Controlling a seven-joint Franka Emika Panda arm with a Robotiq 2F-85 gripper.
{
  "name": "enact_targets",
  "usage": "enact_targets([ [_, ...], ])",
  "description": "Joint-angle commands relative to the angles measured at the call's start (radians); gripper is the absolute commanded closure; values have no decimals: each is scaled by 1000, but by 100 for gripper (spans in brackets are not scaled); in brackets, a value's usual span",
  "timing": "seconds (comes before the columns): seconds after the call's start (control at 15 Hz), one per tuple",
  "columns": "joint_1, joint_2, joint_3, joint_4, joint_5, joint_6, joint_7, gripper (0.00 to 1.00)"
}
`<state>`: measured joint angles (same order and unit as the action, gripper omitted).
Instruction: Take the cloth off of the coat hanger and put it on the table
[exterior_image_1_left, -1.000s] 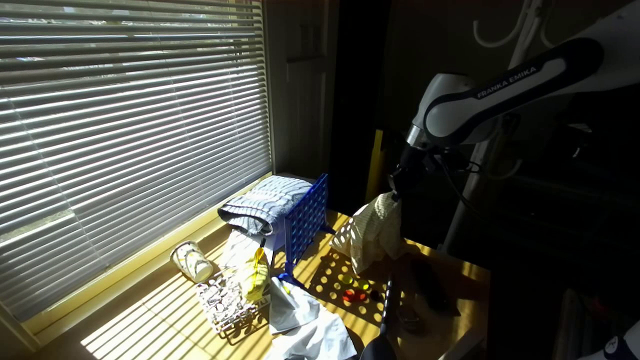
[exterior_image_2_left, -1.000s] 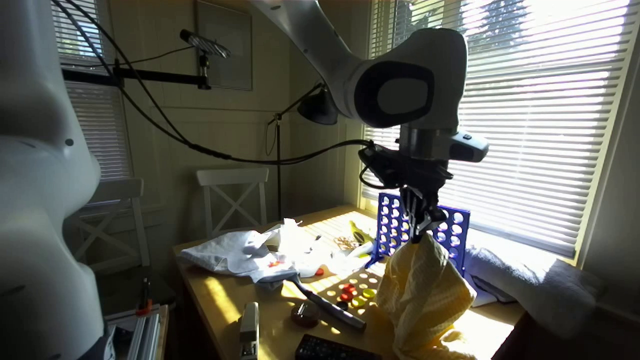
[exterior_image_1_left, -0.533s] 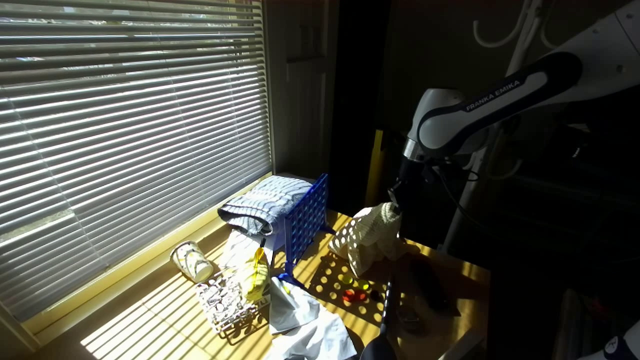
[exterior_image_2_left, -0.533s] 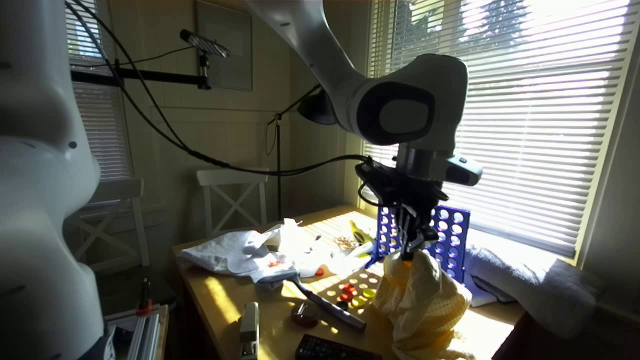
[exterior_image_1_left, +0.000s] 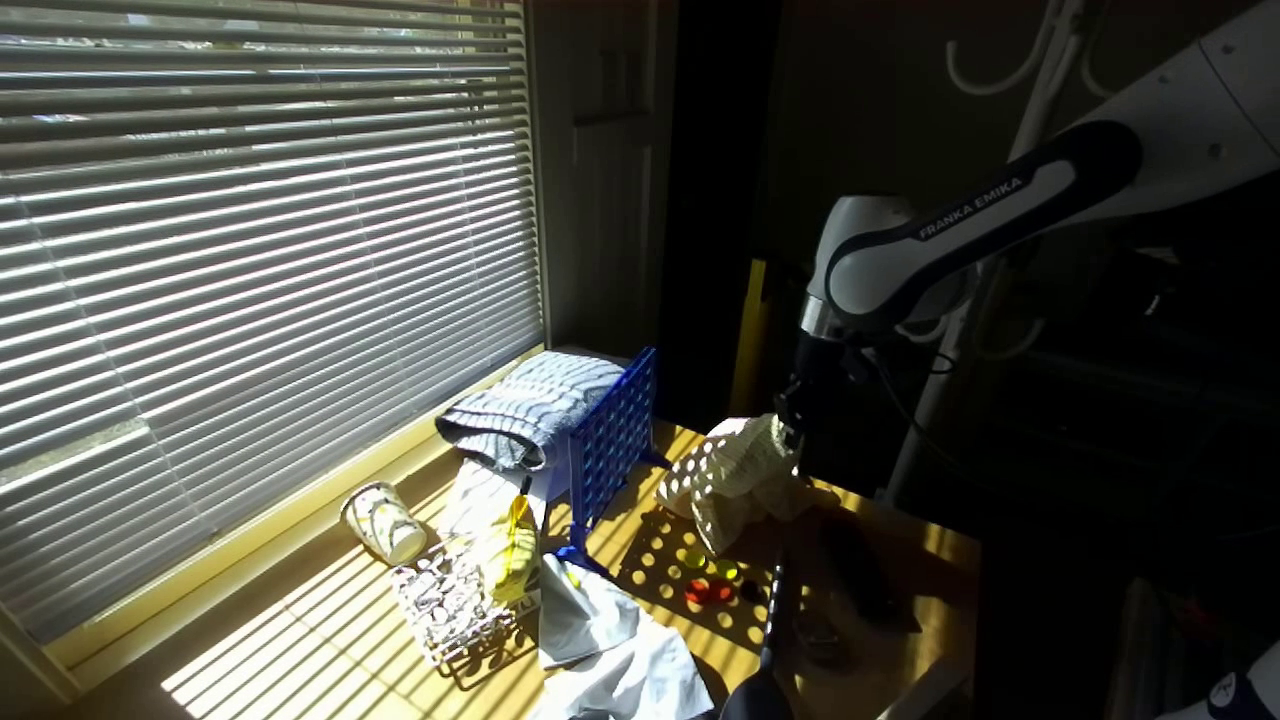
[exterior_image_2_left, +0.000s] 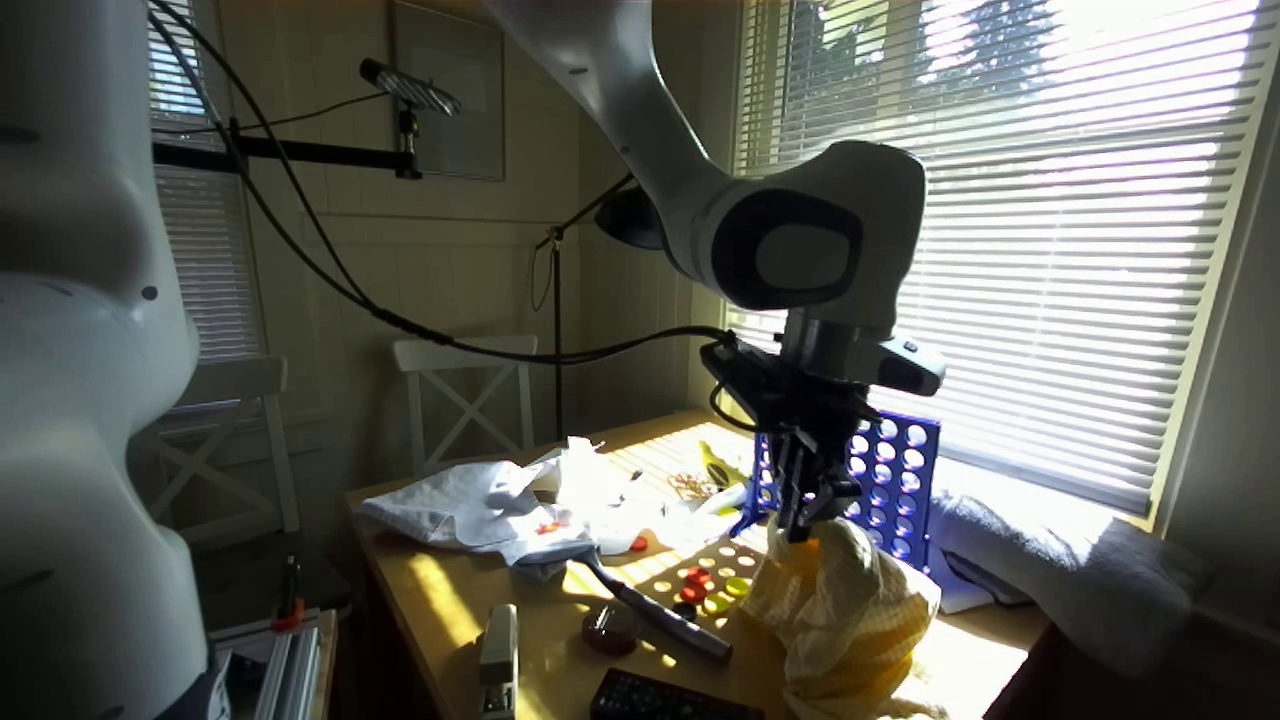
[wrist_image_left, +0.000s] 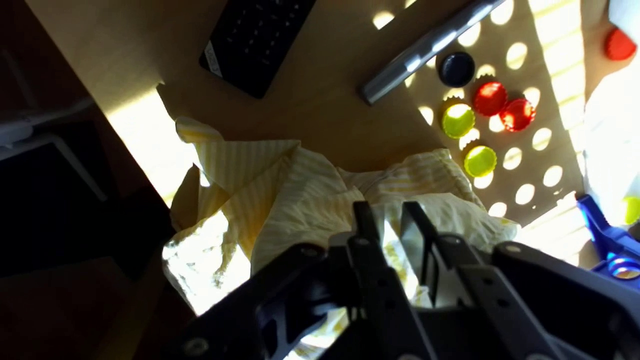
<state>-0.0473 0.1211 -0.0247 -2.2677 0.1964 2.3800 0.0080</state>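
Note:
The yellow and white striped cloth lies in a crumpled heap on the table. It also shows in an exterior view and in the wrist view. My gripper points down at the top of the heap; it also shows in an exterior view. In the wrist view the gripper has its fingers parted, with cloth visible between and beneath them. I cannot tell whether the fingertips touch the cloth. The white coat stand stands behind the arm with bare hooks in view.
A blue game frame stands close beside the cloth. Red and yellow discs, a grey handle, a black remote and a stapler lie nearby. A white cloth and a grey towel are farther off.
My gripper has moved down. The cloth, earlier drawn up to a peak at the fingertips, has sunk into a lower, rounder heap. The fingers are now apart.

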Motion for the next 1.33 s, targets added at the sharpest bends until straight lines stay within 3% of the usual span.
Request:
enact_targets([
  [0.0,8,2,3,17,-28,-25,-7,47],
  [0.47,28,-32,18,4,-39,-23,0,1],
  [0.93,50,-105,31,-11,-57,-11,21,0],
  [1.27,53,-158,32,-15,-153,3,60,0],
])
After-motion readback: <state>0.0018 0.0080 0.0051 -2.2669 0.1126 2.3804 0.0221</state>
